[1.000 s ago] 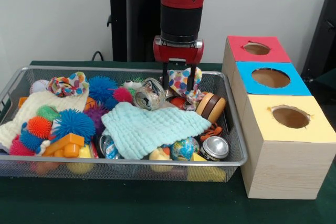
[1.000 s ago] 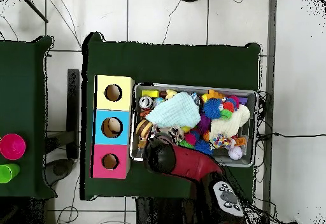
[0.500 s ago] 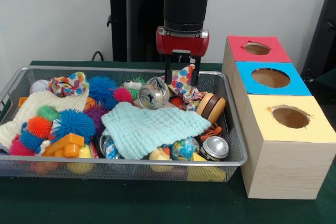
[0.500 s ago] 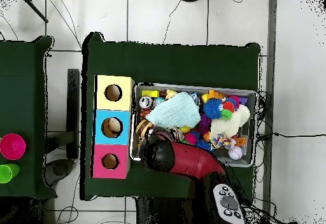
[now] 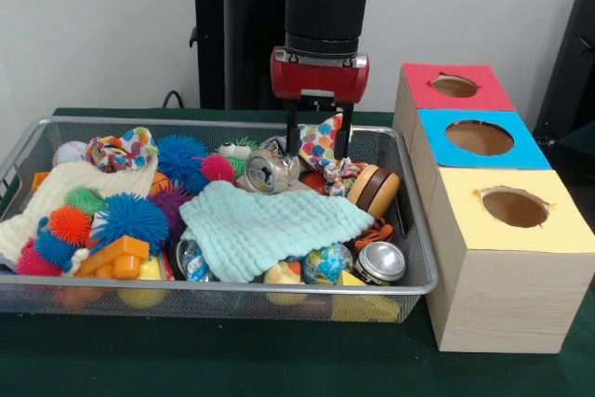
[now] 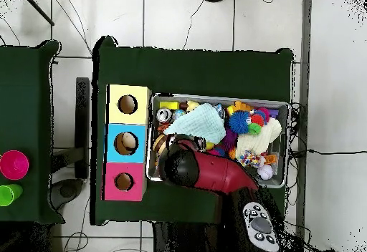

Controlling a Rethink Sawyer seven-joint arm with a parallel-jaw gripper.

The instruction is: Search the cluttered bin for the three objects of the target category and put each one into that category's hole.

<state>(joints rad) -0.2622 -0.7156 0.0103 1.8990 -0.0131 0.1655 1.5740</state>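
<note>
Front view: The gripper (image 5: 317, 141) hangs over the far right part of the wire mesh bin (image 5: 56, 297). Its two fingers (image 5: 294, 139) are wide open and hold nothing; a polka-dot cloth (image 5: 321, 138) lies in the bin behind them. A crushed can (image 5: 265, 172) lies just left of the gripper. A light green cloth (image 5: 270, 228) lies across the bin centre, in front of the gripper. A brown and cream disc toy (image 5: 375, 189) lies right of the gripper, near the bin's right wall. A second can (image 5: 379, 262) and a globe ball (image 5: 326, 263) lie at the bin's front right corner. Spiky balls (image 5: 130, 218) fill the bin's left half. Right of the bin stand three boxes in a row, each with a hole on top: red box (image 5: 455, 87), blue box (image 5: 480, 138), yellow box (image 5: 514, 208).

Overhead view: The arm (image 6: 208, 175) covers the gripper and the polka-dot cloth. The bin (image 6: 287, 143) sits beside the yellow box (image 6: 127, 104), blue box (image 6: 126, 143) and red box (image 6: 124, 182).
</note>
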